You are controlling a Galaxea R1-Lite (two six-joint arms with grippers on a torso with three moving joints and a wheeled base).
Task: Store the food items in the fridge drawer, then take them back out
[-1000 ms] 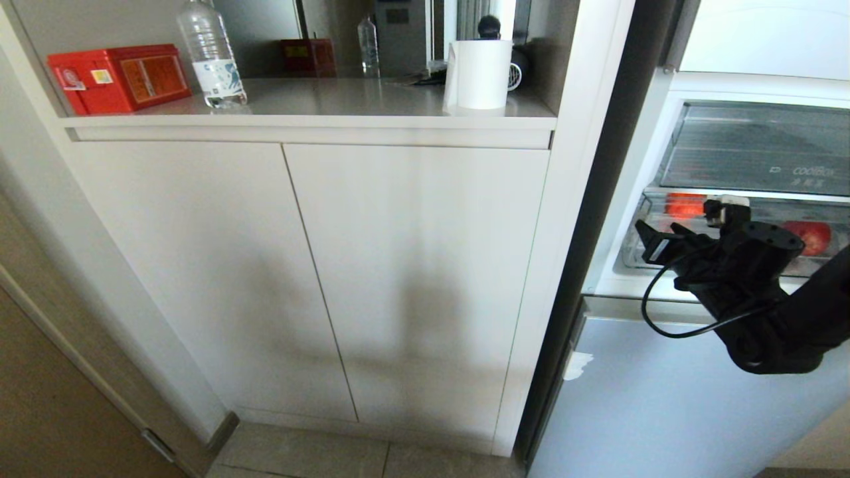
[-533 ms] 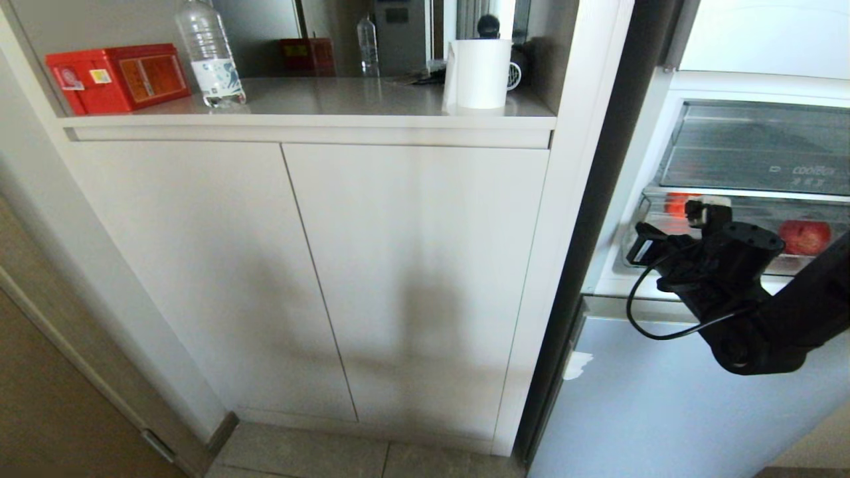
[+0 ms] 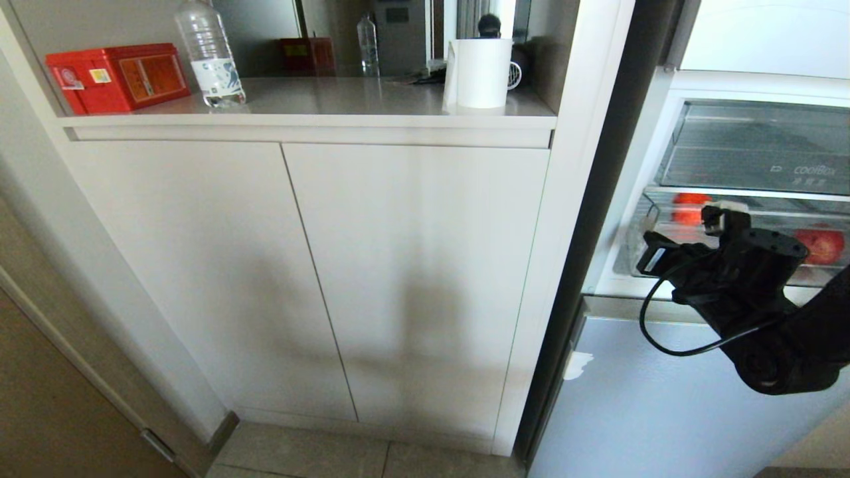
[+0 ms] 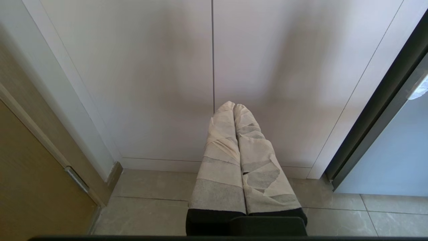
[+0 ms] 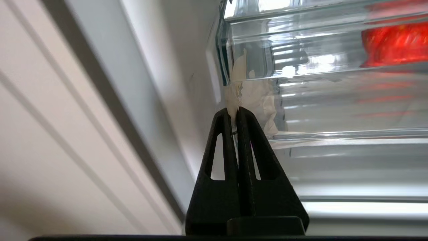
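The right gripper (image 5: 235, 100) is at the left front corner of the fridge drawer (image 3: 637, 255), fingers closed on the drawer's front lip. Two red food items lie inside: one (image 3: 687, 207) near the drawer's left end, another (image 3: 823, 244) toward its right. Above sits a lettered clear drawer (image 3: 757, 149). The left gripper (image 4: 234, 108) hangs pressed together before the white cabinet doors (image 4: 150, 77).

A pale two-door cabinet (image 3: 312, 279) stands under an open shelf (image 3: 345, 99) holding a red box (image 3: 116, 76), a water bottle (image 3: 209, 56) and a white roll (image 3: 481, 73); grey floor tiles (image 3: 299, 458) lie below, daylight casting soft shadows
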